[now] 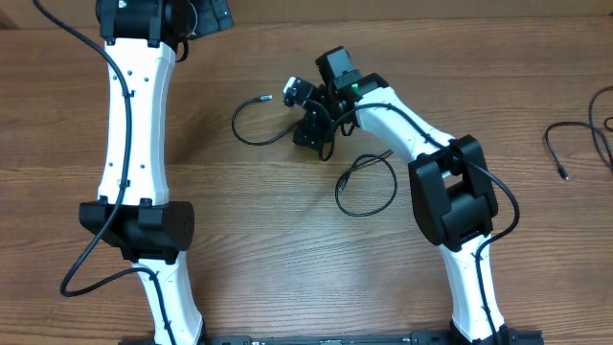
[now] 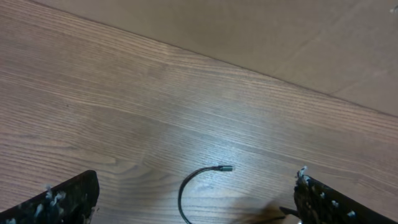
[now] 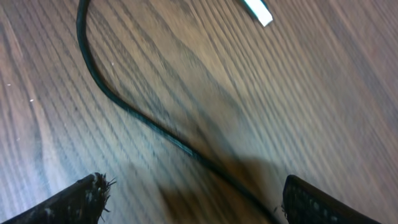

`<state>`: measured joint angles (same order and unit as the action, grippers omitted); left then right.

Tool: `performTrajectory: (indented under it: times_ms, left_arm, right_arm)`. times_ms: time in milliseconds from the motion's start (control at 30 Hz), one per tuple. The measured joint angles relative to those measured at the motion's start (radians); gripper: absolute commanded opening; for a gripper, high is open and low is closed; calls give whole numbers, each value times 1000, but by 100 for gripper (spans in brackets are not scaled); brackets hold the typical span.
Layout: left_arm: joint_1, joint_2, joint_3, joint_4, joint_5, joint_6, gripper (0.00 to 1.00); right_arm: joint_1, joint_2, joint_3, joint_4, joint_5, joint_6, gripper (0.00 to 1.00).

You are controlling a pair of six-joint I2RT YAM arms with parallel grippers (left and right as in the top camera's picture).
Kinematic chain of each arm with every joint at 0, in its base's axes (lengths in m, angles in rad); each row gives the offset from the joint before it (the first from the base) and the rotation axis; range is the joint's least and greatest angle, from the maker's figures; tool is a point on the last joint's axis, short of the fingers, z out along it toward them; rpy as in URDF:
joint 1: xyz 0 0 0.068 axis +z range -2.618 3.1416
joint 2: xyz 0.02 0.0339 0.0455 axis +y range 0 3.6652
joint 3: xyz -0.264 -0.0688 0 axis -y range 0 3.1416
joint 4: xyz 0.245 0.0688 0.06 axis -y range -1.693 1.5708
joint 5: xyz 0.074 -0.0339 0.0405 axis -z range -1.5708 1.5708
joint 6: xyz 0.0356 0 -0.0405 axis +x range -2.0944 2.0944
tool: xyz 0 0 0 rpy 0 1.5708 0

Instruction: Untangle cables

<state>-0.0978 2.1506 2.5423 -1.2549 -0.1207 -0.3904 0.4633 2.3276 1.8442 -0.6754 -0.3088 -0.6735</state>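
Broadly, wide wooden table (image 1: 287, 287), bare wood all round for dragging, far edge near. Mid-table, two loose loops of the cables (image 1: 236, 126), another cord (image 1: 554, 153) well apart by the right edge. Low astride one strand (image 3: 143, 118), right gripper (image 3: 199, 202) spread; left gripper (image 2: 196, 199) spread wide, empty. Probably light, limp, slippery: pinch a straight run near a plug tip (image 2: 225, 168), draw outward slowly.

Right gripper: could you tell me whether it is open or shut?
Open: the right gripper shows fingertips far apart, a thin black cable lying ungripped between them.
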Motion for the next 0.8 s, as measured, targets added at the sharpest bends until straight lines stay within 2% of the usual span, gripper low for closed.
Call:
performTrajectory:
  times_ms: [100, 167, 200, 233, 267, 467, 800]
  left_arm:
    - [0, 0, 0, -5, 0, 0, 100]
    - [0, 0, 0, -5, 0, 0, 100]
    - [0, 0, 0, -5, 0, 0, 100]
    - [0, 0, 0, -6, 0, 0, 100]
    - [0, 0, 0, -9, 0, 1, 100]
    - [0, 0, 0, -25, 0, 1, 100]
    - [0, 0, 0, -28, 0, 4, 100]
  right_arm:
    - [10, 0, -20, 39, 23, -8, 92]
    - [8, 0, -39, 40, 38, -11, 75]
    - [7, 0, -47, 40, 46, -11, 61]
    - [5, 0, -56, 38, 53, -17, 22]
    - [3, 0, -64, 39, 55, -18, 4]
    - [2, -8, -106, 57, 51, 18, 4]
    - [1, -54, -104, -50, 95, 229, 4]
